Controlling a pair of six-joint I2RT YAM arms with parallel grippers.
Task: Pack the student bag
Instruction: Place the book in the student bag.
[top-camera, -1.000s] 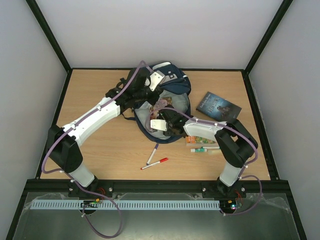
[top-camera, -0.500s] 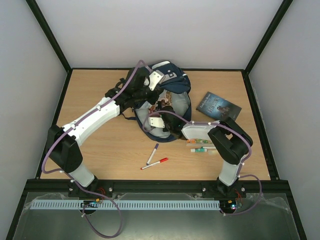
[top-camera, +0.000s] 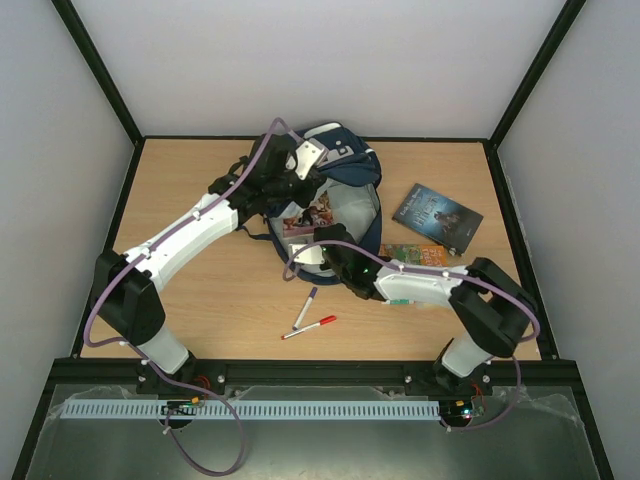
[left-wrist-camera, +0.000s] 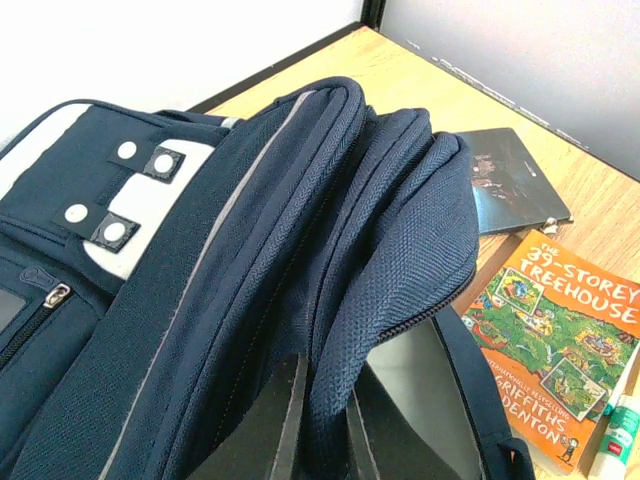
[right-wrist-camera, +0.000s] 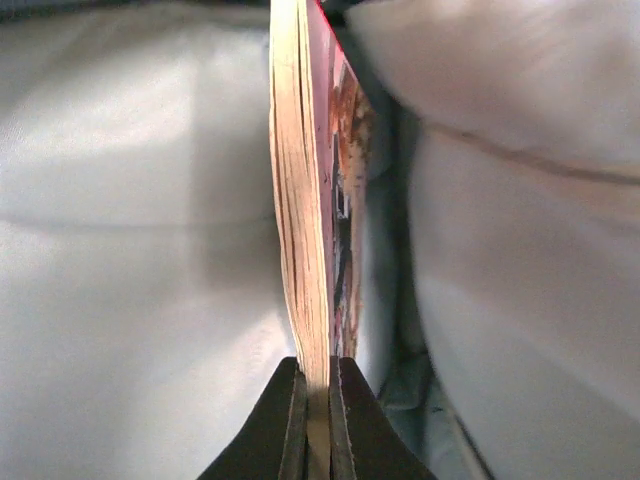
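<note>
top view: the student bag lies at the far middle of the counter, with its main pocket wide open. your left arm reaches to the bag's far left rim. your right arm stretches low across to the near edge of the opening. a paperback with a colourful cover sits inside the open bag, against the pale lining. to the right of the bag lies a dark book. nearer to you, an orange book peeks out from behind the right arm. a purple-capped pen and a red pen lie just beside each other on the near counter, apart from the bag.

left wrist view: your left jaws are clamped on a fold of the bag's navy rim, which rises up between the two dark fingers. a white patch with snaps shows on the left. the orange book reads "the 39-storey treehouse" and lies flat on the counter. a glue stick lies just beside it.

right wrist view: your right jaws are squeezed onto the paperback's bottom edge. the paperback stands upright and you see it edge-on, with its pages facing you. the pale lining is all around it.
</note>
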